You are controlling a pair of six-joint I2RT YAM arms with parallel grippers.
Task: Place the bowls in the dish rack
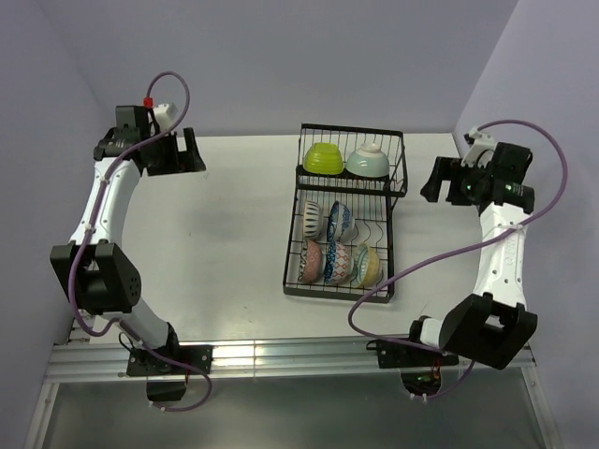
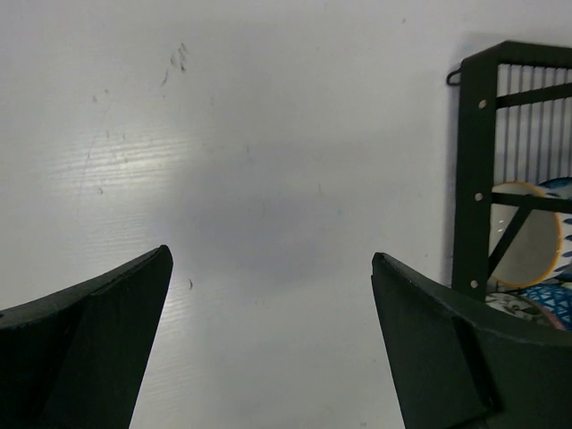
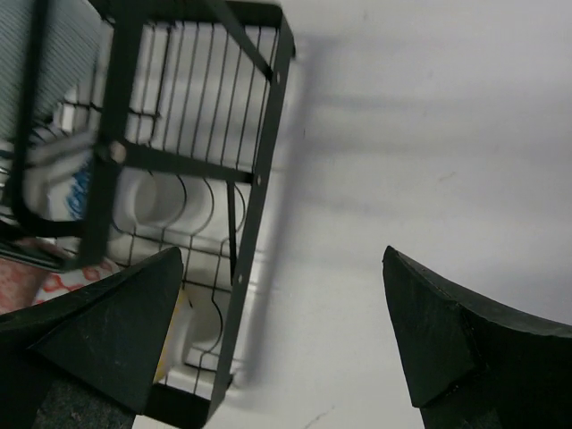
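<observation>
The black wire dish rack stands right of the table's middle. In its raised basket at the far end sit a lime green bowl and a pale mint bowl. Lower slots hold a striped white bowl, a blue patterned bowl, a red patterned bowl, a dark patterned bowl and a cream bowl, all on edge. My left gripper hangs open over bare table at the far left, its jaws empty. My right gripper hangs open just right of the rack, holding nothing.
The white table is walled by pale lilac panels at the back and both sides. An aluminium rail carrying both arm bases runs along the near edge. Purple cables loop off each arm.
</observation>
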